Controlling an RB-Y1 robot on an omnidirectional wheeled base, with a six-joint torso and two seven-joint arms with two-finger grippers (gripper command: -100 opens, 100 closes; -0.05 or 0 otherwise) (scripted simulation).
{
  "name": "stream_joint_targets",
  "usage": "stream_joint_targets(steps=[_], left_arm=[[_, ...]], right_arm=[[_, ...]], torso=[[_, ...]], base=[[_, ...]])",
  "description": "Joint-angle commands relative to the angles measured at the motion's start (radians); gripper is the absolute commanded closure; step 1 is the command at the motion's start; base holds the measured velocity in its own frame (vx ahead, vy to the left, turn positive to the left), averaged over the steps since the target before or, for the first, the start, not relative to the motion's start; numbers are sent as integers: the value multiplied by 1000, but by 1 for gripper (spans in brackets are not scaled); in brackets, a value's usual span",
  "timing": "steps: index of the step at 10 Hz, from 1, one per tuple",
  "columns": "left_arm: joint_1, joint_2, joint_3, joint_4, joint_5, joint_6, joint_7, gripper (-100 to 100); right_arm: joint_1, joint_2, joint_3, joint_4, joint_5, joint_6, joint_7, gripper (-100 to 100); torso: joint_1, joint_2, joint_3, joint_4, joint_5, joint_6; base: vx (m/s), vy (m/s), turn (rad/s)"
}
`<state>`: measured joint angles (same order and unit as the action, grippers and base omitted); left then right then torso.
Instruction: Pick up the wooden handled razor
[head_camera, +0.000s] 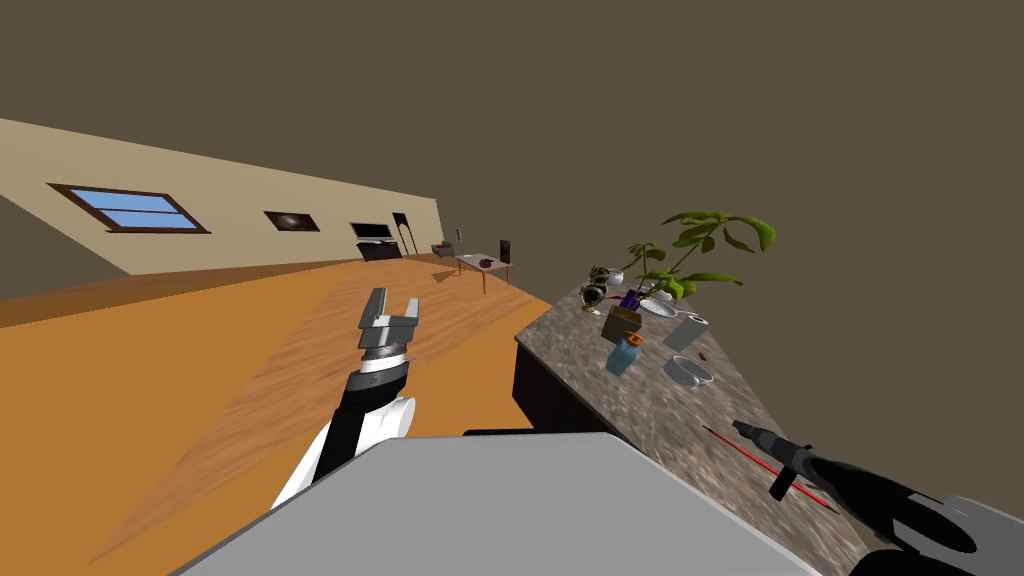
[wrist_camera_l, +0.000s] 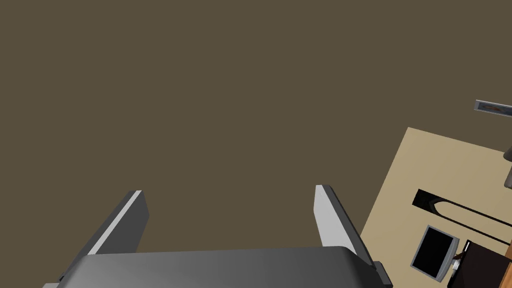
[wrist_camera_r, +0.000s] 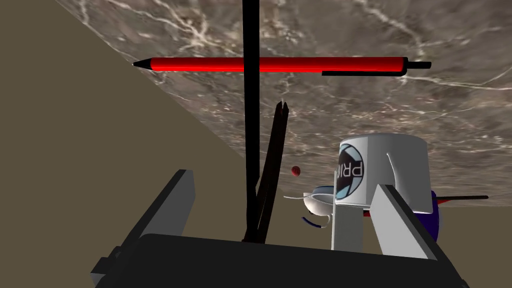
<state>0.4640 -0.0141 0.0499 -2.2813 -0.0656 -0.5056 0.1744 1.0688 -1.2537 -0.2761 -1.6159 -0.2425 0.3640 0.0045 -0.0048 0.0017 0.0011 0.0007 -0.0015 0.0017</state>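
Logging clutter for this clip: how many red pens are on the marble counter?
1. The red pen lies flat on the marble counter, just ahead of the right gripper. Another could hide behind the plant.

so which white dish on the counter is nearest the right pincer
The mug; the dish by the plant sits farther back.

I look out over an orange-brown floor (head_camera: 120, 400) with a paler planked strip running toward a beige far wall (head_camera: 240, 190). That wall carries a window (head_camera: 130, 208) showing blue sky, a dark picture frame (head_camera: 291, 221) and a screen (head_camera: 373, 231). A small table (head_camera: 483, 263) stands far off. On my right, a marbled brown counter (head_camera: 640, 400) meets a plain olive-brown wall (head_camera: 700, 100).
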Motion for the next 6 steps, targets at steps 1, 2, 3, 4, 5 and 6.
stream_joint_targets(steps=[1,2,3,4,5,6], left_arm=[[0,0,0,0,0,0,0,0],[0,0,0,0,0,0,0,0],[0,0,0,0,0,0,0,0],[0,0,0,0,0,0,0,0],[0,0,0,0,0,0,0,0],[0,0,0,0,0,0,0,0]], right_arm=[[-31,6,19,-9,13,29,-1,-100],[-24,7,16,-3,11,16,0,-100],[-26,7,17,-4,12,20,0,100],[-26,7,17,-4,12,20,0,100],[-24,8,18,-3,12,21,0,100],[-25,7,17,-3,12,20,0,100]], torso=[[0,0,0,0,0,0],[2,1,0,0,0,0],[4,0,0,0,1,0],[4,0,0,0,1,0],[5,-1,-1,0,1,-2],[5,-1,-1,0,1,-1]], base=[[-24,-36,63],[-10,-10,27],[0,0,0],[-4,1,-12],[-1,2,14],[0,0,0]])
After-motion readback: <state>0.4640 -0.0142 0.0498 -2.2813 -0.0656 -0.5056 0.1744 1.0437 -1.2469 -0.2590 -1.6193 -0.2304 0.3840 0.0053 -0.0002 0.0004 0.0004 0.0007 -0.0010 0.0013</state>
